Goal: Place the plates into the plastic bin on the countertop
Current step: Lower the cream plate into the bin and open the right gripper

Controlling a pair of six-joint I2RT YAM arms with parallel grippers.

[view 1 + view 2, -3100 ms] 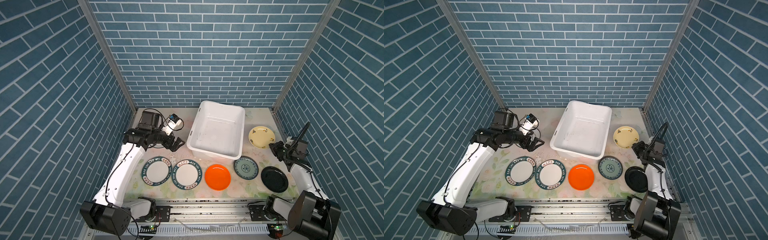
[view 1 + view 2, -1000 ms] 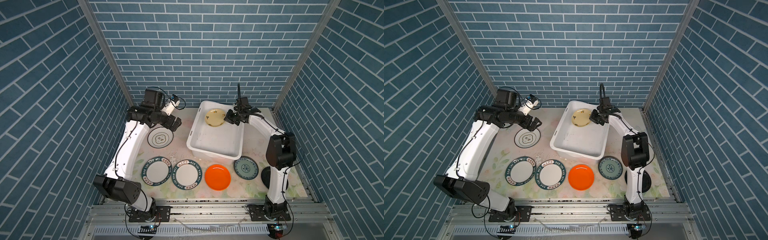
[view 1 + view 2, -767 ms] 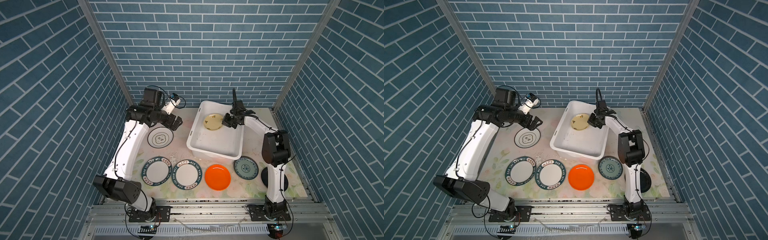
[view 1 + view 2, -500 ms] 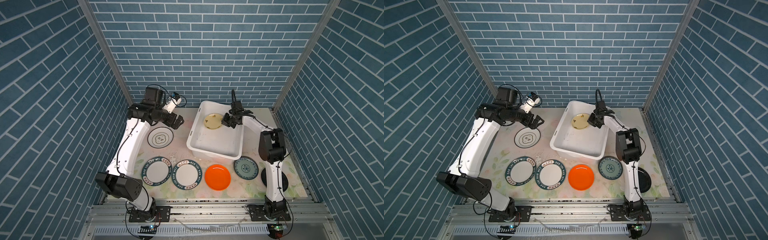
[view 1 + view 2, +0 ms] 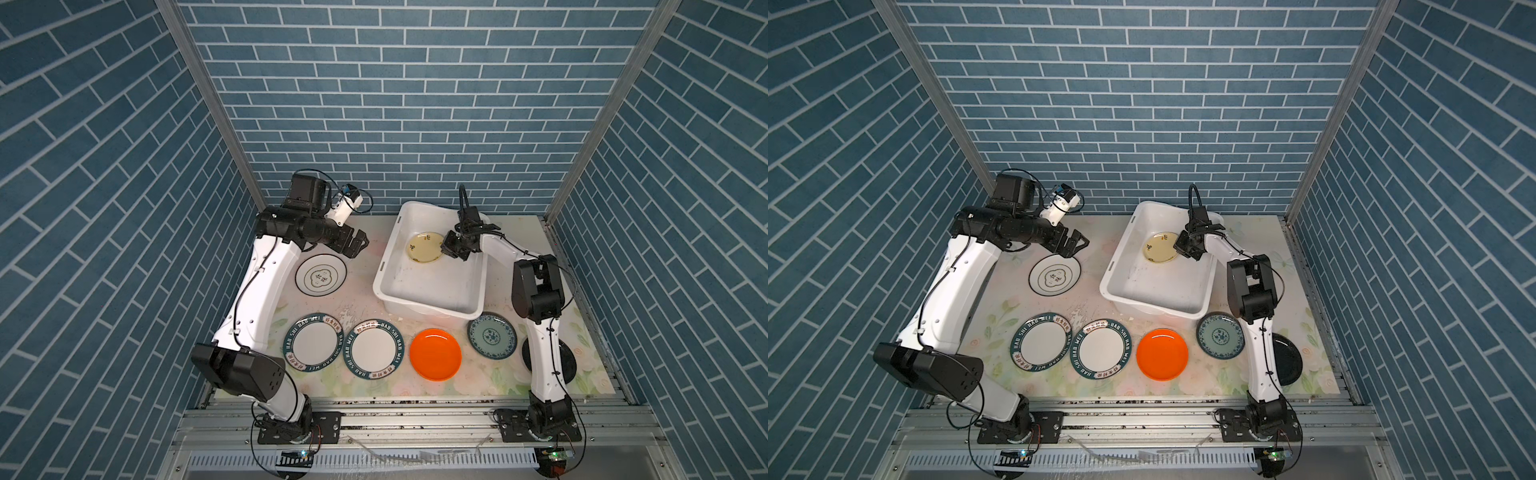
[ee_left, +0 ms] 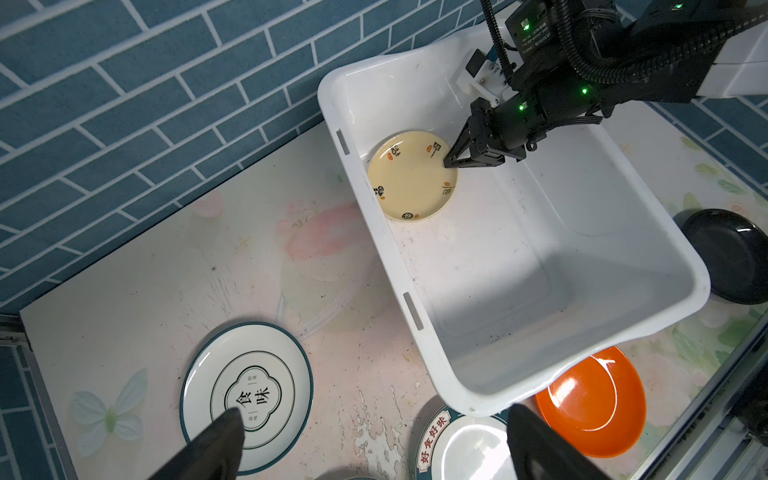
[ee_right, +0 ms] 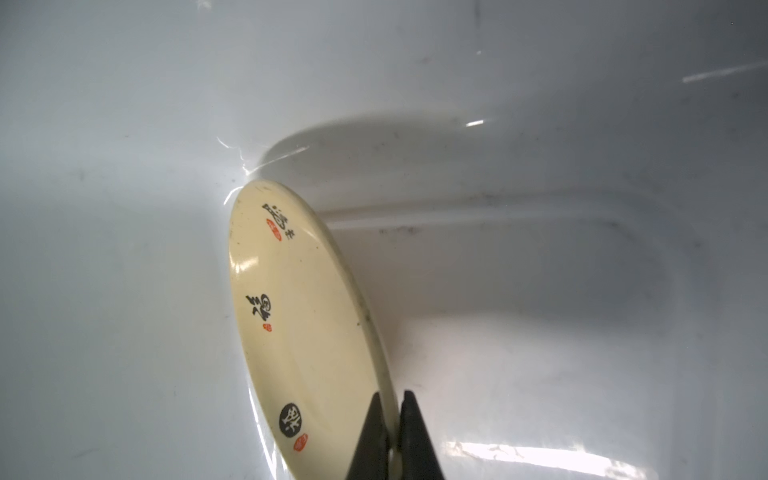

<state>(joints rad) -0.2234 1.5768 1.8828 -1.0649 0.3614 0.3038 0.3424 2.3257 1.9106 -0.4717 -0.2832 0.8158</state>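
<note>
Countertop bin (image 6: 519, 291) holds cream-yellow plate (image 6: 409, 176), right hand (image 6: 448, 162) pinching rim.

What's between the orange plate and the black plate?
Only the blue-green patterned plate lies between the orange plate and the black plate. Both top views show it.

Bright, even overhead light. Soft shadow pools inside bin (image 6: 498, 311); white glare on orange plate (image 6: 582, 395) and bin wall. Focus sharp.

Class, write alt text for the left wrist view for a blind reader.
The right pincer grips the rim of a cream-yellow plate inside a white plastic bin. A black-rimmed white plate and an orange plate lie outside on the floral countertop.
</note>
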